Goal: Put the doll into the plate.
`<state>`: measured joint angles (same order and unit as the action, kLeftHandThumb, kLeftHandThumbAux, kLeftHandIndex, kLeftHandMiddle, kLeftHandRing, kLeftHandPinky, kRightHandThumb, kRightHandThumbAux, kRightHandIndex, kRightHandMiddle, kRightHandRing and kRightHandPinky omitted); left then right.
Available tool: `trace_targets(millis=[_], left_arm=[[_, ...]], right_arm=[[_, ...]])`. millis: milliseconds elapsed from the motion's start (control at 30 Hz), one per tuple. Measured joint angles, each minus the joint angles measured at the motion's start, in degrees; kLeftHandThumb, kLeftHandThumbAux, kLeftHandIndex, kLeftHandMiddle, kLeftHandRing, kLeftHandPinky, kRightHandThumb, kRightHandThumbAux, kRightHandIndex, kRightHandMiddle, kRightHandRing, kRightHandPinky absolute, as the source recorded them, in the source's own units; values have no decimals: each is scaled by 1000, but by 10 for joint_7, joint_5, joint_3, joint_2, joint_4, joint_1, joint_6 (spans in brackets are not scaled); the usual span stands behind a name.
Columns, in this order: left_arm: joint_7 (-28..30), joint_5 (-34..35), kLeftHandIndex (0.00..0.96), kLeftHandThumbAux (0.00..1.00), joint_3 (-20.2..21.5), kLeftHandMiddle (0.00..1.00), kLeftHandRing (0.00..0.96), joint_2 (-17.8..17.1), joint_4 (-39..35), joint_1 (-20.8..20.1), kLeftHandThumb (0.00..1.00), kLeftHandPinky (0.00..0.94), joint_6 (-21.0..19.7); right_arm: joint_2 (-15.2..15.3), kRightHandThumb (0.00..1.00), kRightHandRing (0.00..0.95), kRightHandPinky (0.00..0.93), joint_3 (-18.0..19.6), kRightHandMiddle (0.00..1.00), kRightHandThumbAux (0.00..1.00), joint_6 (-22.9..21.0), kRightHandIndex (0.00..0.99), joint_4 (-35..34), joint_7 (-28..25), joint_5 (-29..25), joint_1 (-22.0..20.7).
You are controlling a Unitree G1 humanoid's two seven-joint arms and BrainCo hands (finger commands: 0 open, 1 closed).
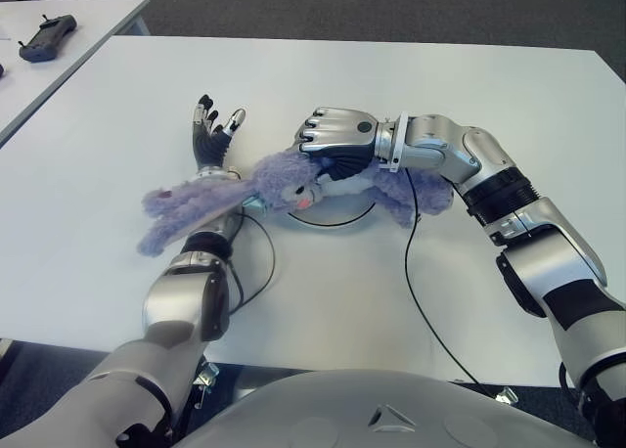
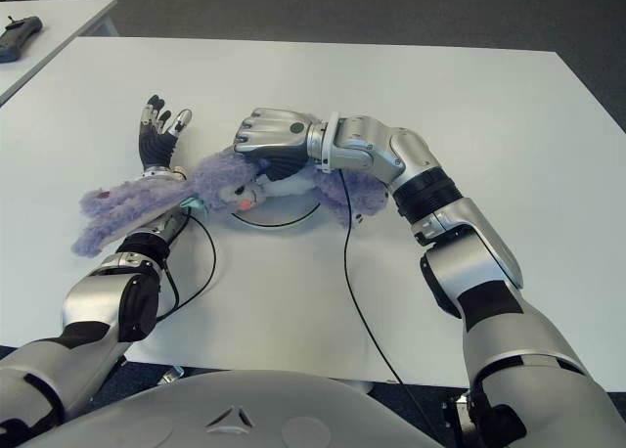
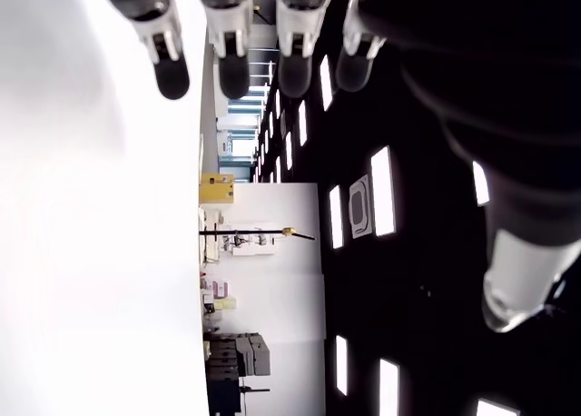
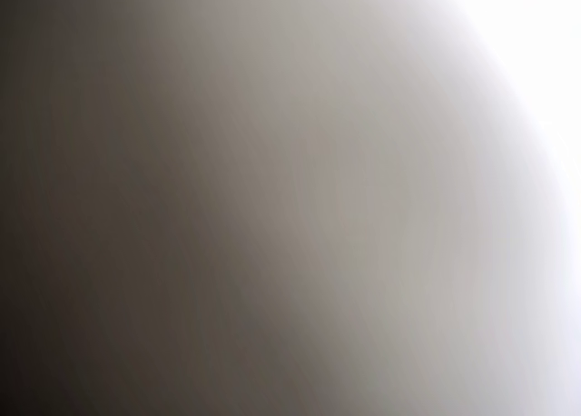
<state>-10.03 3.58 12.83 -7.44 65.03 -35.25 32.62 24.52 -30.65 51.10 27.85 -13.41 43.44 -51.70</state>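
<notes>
- The broad white rectangular table (image 1: 411,86) fills the eye views; a second white table (image 1: 68,22) shows at 10 o'clock, with a dark handheld controller (image 1: 46,37) lying on it.
- The soft lavender plush bunny doll (image 1: 284,182), long-eared with a pink mouth patch and pale face, lies across the table's middle. Its body lies over the plate and its long ears (image 1: 181,213) trail out toward 8 o'clock, across the left forearm.
- The shallow round white plate (image 1: 337,213) is mostly hidden beneath the doll; only its near rim shows, at 6 o'clock of the doll's body.
- The silver right hand (image 1: 337,135) is palm-down on top of the doll, fingers curled over its head and body; whether they truly clamp it I cannot tell.
- The black-fingered left hand (image 1: 210,130) shows at 10 o'clock of the doll, fingers spread wide, holding nothing.
- No readable writing or brand shows.
</notes>
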Motion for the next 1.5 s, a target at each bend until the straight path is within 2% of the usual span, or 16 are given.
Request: trace_targets(millis=[300,400,767,1067,1500], left_arm=[[0,-2,16,615,2,72,72,0,3,-1,0,97,0],[0,-2,21,642,3,79,80,0,3,-1,0,94,0],[0,-3,15,661,4,73,78,0,4,-1,0,87,0],[0,-4,19,639,2,80,90,0,4,-1,0,96,0],[-25,-4,28,664,-5,85,89,0,4,-2,0,94,5]], right_arm=[[-7,693,813,806,-5,802,726,0,435,14,9,6,-8],[-10,692,794,789,-6,785,726,0,435,17,11,7,-8],[-34,692,808,812,-7,800,726,0,436,45,16,-6,-11],[-57,687,826,822,-10,822,728,5,437,66,45,-4,-14],[-81,692,816,806,-25,815,728,6,437,90,77,16,-30]])
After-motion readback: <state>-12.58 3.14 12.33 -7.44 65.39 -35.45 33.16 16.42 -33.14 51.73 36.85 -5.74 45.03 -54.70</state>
